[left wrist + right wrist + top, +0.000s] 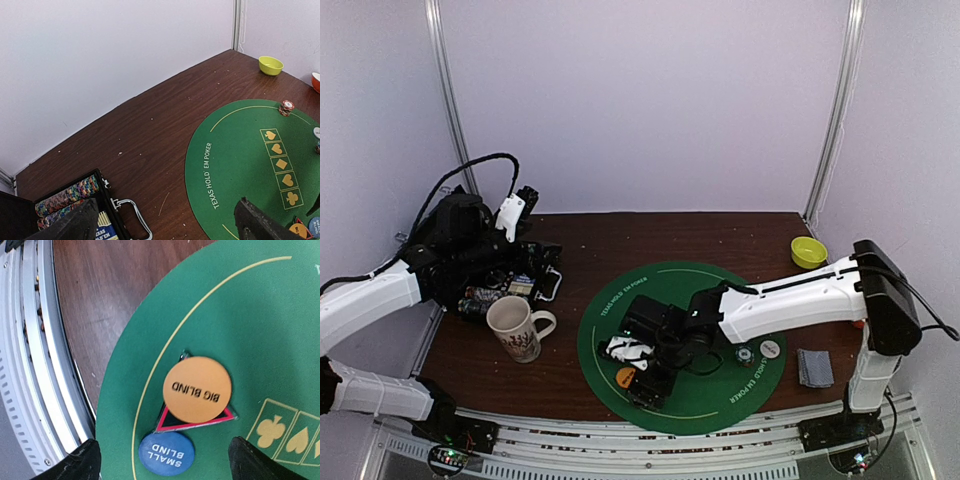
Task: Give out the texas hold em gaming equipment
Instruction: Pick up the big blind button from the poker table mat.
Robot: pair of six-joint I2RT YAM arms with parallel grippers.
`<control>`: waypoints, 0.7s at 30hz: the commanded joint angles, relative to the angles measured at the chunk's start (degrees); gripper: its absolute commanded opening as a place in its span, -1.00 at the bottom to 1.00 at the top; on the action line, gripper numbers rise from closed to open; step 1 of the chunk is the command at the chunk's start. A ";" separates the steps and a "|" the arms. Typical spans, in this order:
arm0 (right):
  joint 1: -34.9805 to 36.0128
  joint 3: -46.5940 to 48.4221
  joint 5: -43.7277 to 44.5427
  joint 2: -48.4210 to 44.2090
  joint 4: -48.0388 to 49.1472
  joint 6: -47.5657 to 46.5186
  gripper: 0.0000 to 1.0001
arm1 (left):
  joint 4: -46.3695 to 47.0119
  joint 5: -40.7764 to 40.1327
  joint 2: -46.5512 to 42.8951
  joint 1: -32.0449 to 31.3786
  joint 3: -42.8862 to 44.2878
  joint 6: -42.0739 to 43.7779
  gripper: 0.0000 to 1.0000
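Note:
An orange "BIG BLIND" button (196, 389) lies on a red-edged black triangle (200, 421) at the near edge of the green poker mat (250, 315). A blue "SMALL BLIND" button (166, 453) lies beside it. My right gripper (162, 464) is open and empty, hovering over both buttons; in the top view it (642, 378) is next to the orange button (625, 377). A teal-white chip stack (744, 356), a white button (770, 349) and grey-blue cards (813, 367) lie to the right. My left gripper (165, 231) is open and empty beside the black chip case (65, 197).
A patterned mug (517, 327) stands left of the mat. A yellow bowl (808, 251) sits at the back right, and an orange bowl (316, 80) is near it. A red-white chip stack (286, 106) stands on the mat's far rim. Metal rails (35, 365) run along the near edge.

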 commanded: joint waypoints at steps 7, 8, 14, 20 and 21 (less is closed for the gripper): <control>-1.58 8.24 -0.15 8.09 0.61 -4.10 0.86 | 2.18 -0.31 -0.82 0.21 -0.46 0.82 0.96; -1.86 8.42 -0.15 8.37 0.73 -4.25 0.84 | 2.18 -0.32 -0.82 0.17 -0.46 0.83 0.96; -2.86 8.43 -1.25 10.38 1.41 -5.38 0.58 | 2.18 -0.25 -0.64 0.17 -0.46 0.83 0.97; -2.83 8.25 -1.46 11.83 1.55 -5.65 0.26 | 2.18 -0.31 -0.47 0.21 -0.46 0.92 0.96; -2.81 8.34 -1.49 11.79 1.60 -5.67 0.22 | 2.18 -0.34 -0.44 0.15 -0.47 0.92 0.96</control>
